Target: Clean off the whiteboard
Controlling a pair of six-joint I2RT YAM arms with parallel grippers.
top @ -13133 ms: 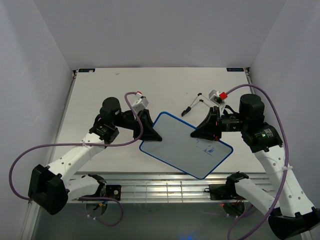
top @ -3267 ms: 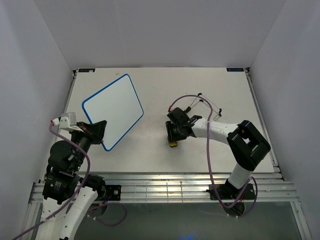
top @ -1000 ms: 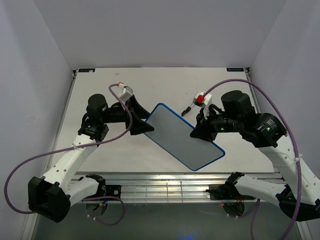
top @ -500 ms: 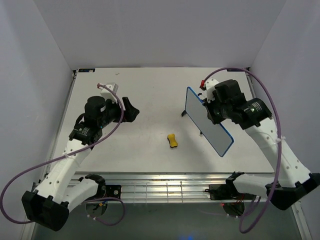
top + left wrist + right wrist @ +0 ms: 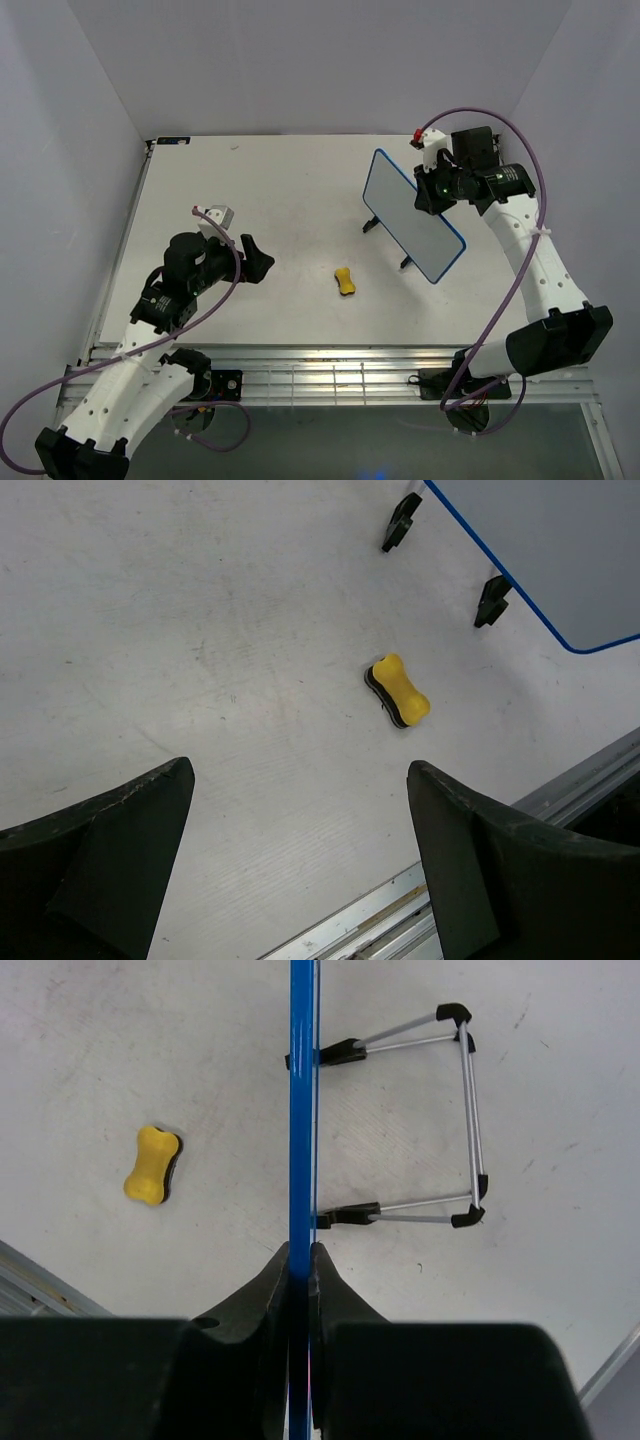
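Observation:
The whiteboard [image 5: 405, 215] is held over its black-footed stand at the table's right, its white face blank and turned left. In the right wrist view it appears edge-on as a blue rim [image 5: 302, 1110], with its wire stand [image 5: 470, 1110] behind. My right gripper [image 5: 432, 190] [image 5: 301, 1250] is shut on the board's top edge. The yellow eraser [image 5: 345, 281] [image 5: 400, 690] [image 5: 152, 1165] lies flat on the table, left of the board. My left gripper [image 5: 258, 258] [image 5: 300, 770] hovers open and empty over the table, left of the eraser, and sees the board's lower corner [image 5: 560, 550].
The metal rail [image 5: 330, 375] runs along the table's near edge, close under the left gripper's view. White walls close the table in on the left, back and right. The stand's two front feet [image 5: 400, 520] rest on the tabletop.
A second ago both grippers were at the board lying tilted. Now the right alone holds it upright, farther back and right. The left arm has drawn back toward the near left.

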